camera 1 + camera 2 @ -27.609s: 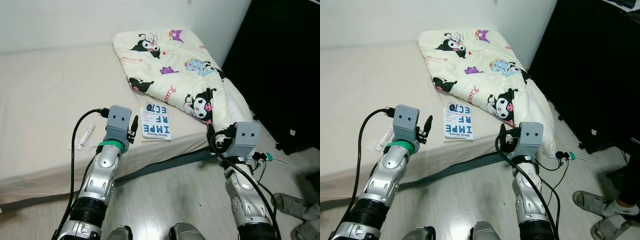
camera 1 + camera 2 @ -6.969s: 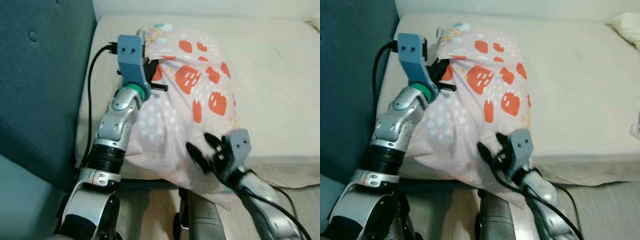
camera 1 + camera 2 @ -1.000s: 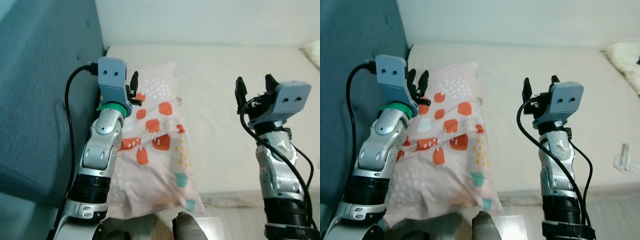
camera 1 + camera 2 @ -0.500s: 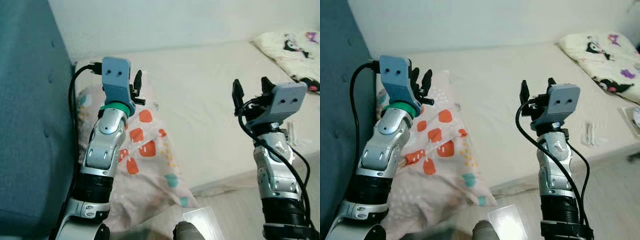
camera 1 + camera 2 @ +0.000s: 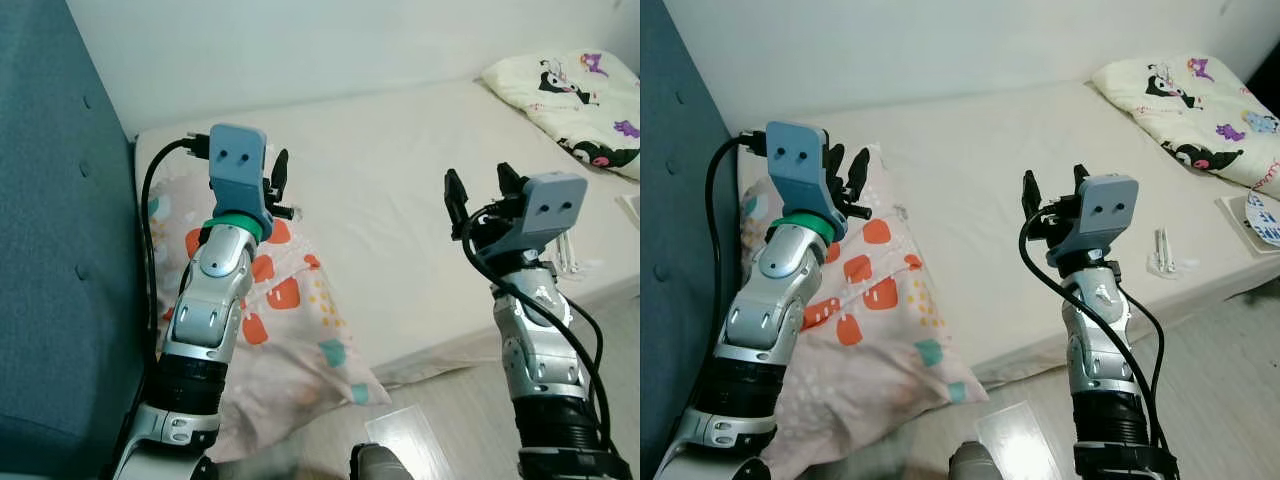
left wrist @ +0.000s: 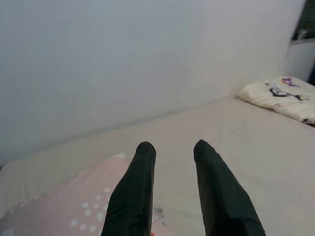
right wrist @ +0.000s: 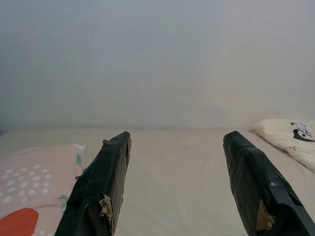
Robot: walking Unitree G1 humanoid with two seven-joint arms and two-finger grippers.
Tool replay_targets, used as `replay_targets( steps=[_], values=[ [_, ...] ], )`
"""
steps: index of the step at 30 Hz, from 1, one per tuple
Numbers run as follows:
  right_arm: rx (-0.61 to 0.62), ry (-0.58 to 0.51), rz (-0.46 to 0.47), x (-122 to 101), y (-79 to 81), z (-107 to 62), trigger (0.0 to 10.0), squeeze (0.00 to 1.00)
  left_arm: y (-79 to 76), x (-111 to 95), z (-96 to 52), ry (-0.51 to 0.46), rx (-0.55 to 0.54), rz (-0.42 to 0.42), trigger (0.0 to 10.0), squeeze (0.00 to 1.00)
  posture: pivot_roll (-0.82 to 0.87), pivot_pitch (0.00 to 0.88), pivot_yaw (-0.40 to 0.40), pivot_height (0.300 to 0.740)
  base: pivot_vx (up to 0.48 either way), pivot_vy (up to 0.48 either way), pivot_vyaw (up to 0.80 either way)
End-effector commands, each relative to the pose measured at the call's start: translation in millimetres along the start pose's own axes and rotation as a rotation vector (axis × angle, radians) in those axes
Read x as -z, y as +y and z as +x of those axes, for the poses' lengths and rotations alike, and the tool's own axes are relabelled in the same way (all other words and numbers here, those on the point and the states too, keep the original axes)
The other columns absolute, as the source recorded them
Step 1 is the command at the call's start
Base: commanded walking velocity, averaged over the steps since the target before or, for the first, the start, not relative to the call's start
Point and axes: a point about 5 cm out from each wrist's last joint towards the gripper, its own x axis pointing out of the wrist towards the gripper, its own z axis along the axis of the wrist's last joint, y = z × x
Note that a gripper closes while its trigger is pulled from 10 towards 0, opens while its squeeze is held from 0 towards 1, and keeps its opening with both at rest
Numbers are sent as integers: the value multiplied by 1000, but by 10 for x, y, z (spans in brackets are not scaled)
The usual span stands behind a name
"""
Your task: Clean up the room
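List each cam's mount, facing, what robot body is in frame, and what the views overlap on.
Left eye: head, looking down at the bed; both silver arms, left pincer over the pink pillow, right pincer.
Right eye: same scene, shifted; shows the small packet more fully.
Left wrist: along its two black fingers, toward the wall.
Right wrist: along its spread fingers, same wall.
Shared: both wrist views catch the pink pillow and the cartoon blanket.
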Motion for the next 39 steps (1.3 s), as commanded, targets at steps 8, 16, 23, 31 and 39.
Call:
replay_targets(
  steps=[8,16,23,31,39],
  values=[
    [13,5,13,30,-31,-19,10000,0,-55,0,-22,-19,28,51,10000,0,-119,0,-10,740,0,-246,0],
    [-29,40,-53,83,31,-15,10000,0,-50,4,-16,-24,26,61,10000,0,-116,0,-10,740,0,-356,169],
    [-11,28,1,63,23,-7,10000,0,-51,10,-15,-21,26,57,10000,0,-119,0,-8,740,0,-289,488],
    [-8,30,14,66,10,-16,10000,0,-44,9,2,-20,23,50,10000,0,-123,0,-5,740,0,0,0],
    [-5,32,16,70,13,-19,10000,0,-44,9,7,-18,27,65,10000,0,-121,0,-2,740,0,0,0]
  ],
)
